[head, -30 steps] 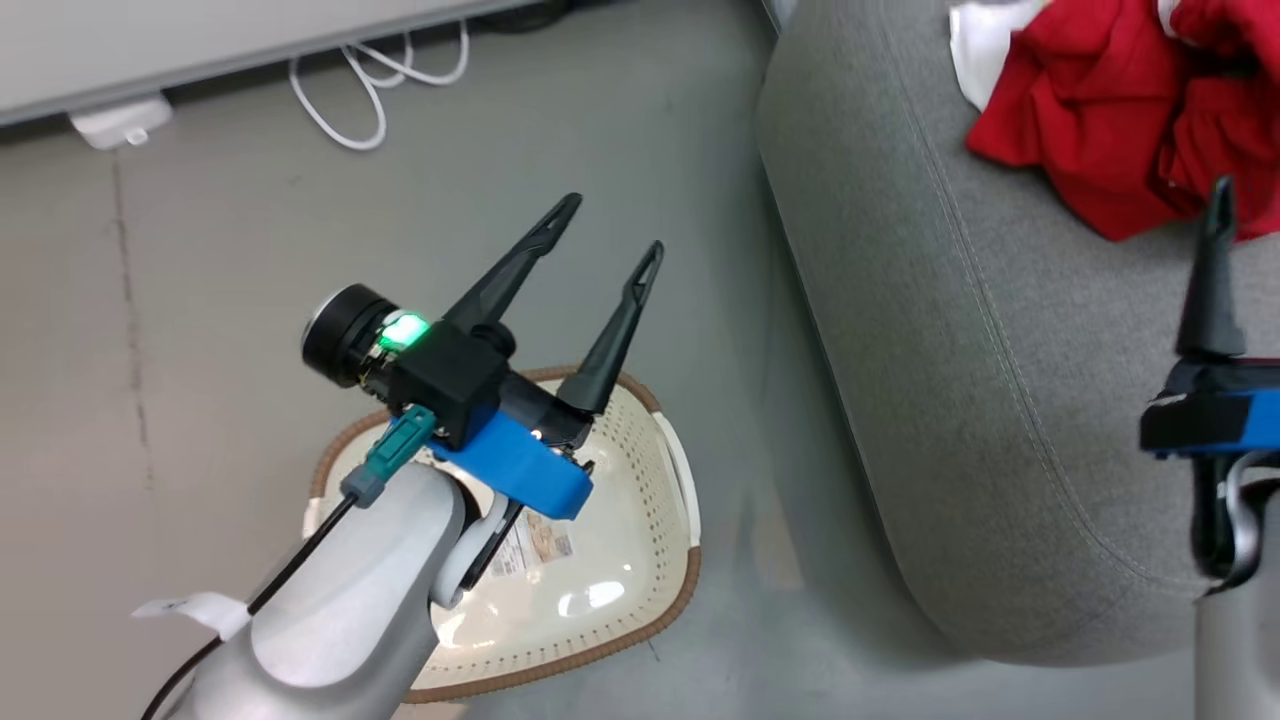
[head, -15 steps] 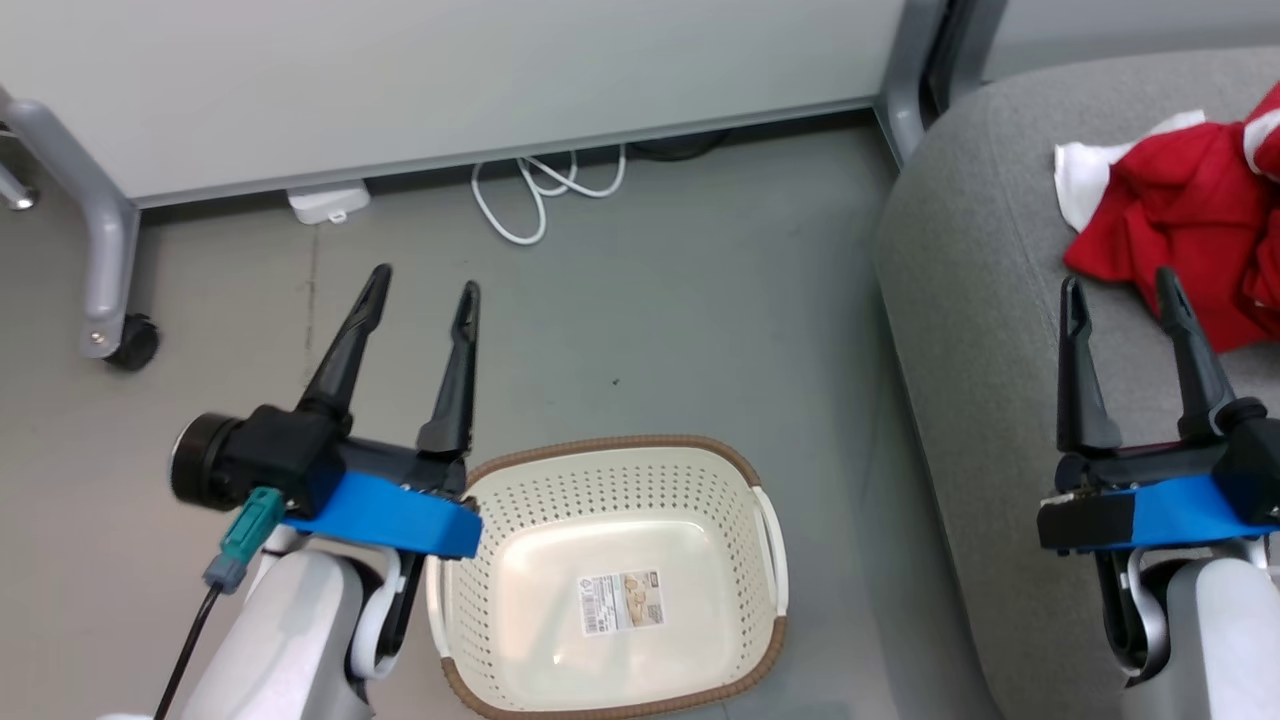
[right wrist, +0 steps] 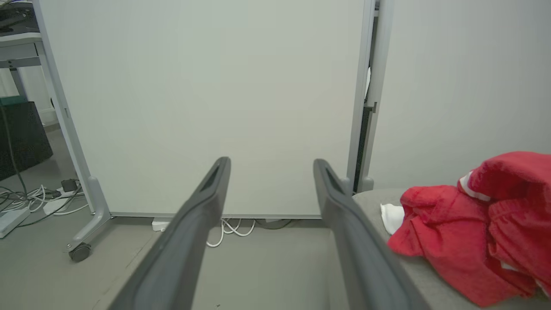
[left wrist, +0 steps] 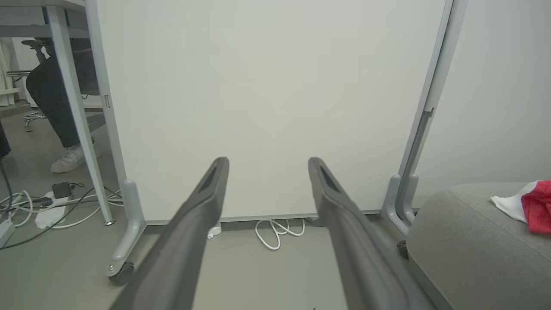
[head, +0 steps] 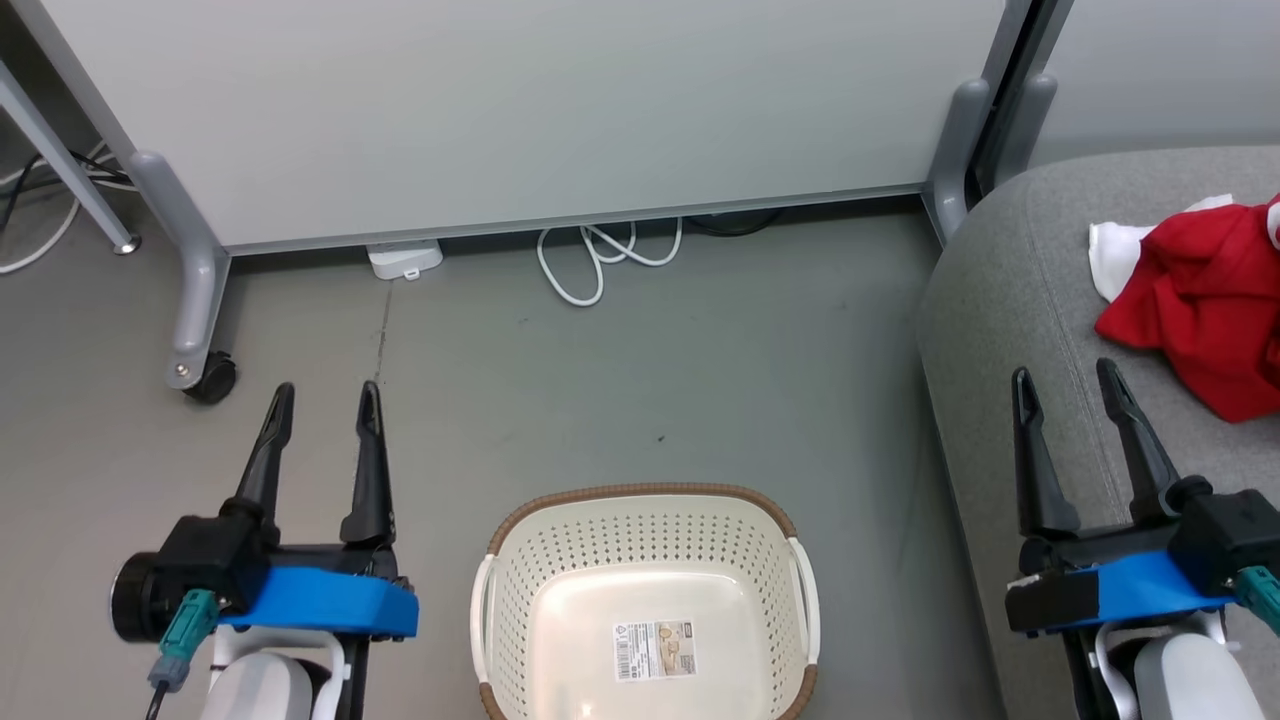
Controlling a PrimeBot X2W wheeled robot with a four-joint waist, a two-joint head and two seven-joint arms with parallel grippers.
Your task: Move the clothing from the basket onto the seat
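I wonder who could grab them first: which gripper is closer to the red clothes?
Right. The right gripper is at the seat's edge, close to the clothes. The left gripper is over the floor, beyond the basket.

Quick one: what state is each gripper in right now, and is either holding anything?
Left gripper: open, holding nothing.
Right gripper: open, holding nothing.

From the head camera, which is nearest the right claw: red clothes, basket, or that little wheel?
1. Red clothing, on the seat beside the right gripper.
2. Basket, lower left on the floor.
3. Caster wheel, far left.
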